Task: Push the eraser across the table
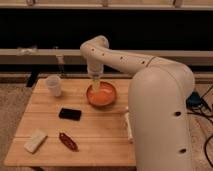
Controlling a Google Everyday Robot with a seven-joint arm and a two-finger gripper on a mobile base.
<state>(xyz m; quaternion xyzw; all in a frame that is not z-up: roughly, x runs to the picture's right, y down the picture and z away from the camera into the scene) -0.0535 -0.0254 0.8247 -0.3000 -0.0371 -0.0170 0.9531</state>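
Observation:
The eraser (70,114) is a small flat black block lying on the light wooden slatted table (45,152), left of centre. My white arm reaches over the table's far side. Its gripper (95,86) hangs above the orange bowl (102,94), to the right of and behind the eraser, well apart from it.
A white cup (54,85) stands at the table's far left corner. A whitish rectangular block (35,141) lies near the front left edge. A dark red oblong object (68,141) lies in front of the eraser. My bulky white body (162,120) covers the table's right side.

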